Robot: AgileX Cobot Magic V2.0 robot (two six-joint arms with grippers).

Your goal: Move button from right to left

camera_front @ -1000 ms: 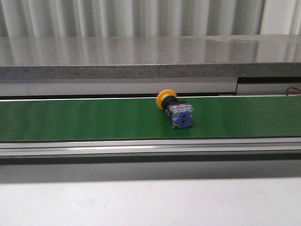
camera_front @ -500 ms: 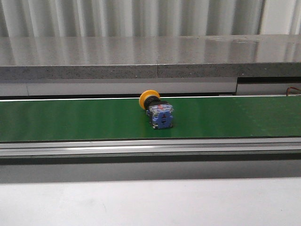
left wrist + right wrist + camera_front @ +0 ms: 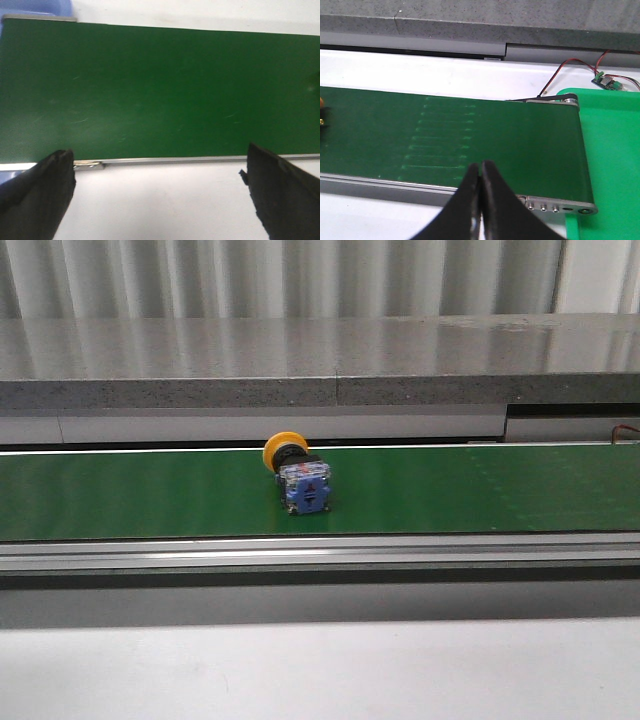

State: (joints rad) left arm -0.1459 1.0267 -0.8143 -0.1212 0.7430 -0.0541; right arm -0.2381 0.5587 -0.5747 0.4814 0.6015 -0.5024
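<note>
We count one button point(image 3: 297, 476) in the front view, lying on its side on the green belt point(image 3: 150, 495), a little left of the middle of the picture. Its yellow-orange cap faces away and to the left, and its blue-and-clear block faces us. We can read no brand or writing on it; a small red mark on the blue face is too small to make out.

The belt runs the full width of the front view, with bare green on both sides of the button. A metal rail point(image 3: 320, 552) runs along the belt's near edge, with the pale bench point(image 3: 320, 670) in front of it. A grey stone-like ledge point(image 3: 320, 365) stands behind the belt.

In the left wrist view, we see one left pincer point(image 3: 160, 195), its two dark fingers point(image 3: 37, 192) spread wide apart, holding nothing, above the near edge of the belt.

In the right wrist view, we see one right pincer point(image 3: 481, 200), its two fingers pressed together with nothing between them, over the belt's end. Beside that end lies a bright green tray point(image 3: 612, 160). Beyond it sit a small circuit board point(image 3: 608, 83) and red and black wires point(image 3: 567, 70).
</note>
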